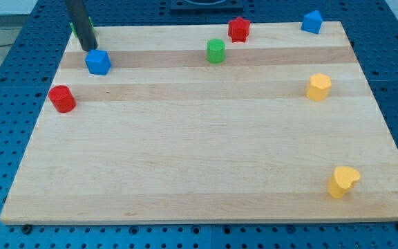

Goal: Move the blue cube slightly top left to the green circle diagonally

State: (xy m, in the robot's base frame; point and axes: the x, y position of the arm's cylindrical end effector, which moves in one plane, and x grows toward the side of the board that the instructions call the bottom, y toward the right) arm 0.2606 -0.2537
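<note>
Already my tip [88, 50] touches the blue cube's [97, 62] upper-left side near the tabletop's [185, 173] top-left corner; no hand exists. Next, push rightward toward the green cylinder [215, 51].

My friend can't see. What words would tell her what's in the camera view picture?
A dark rod's tip sits just above-left of a blue cube near the top left of a wooden board. A green block peeks out behind the rod. Also there: a green cylinder, two red blocks, another blue block, two yellow blocks.
</note>
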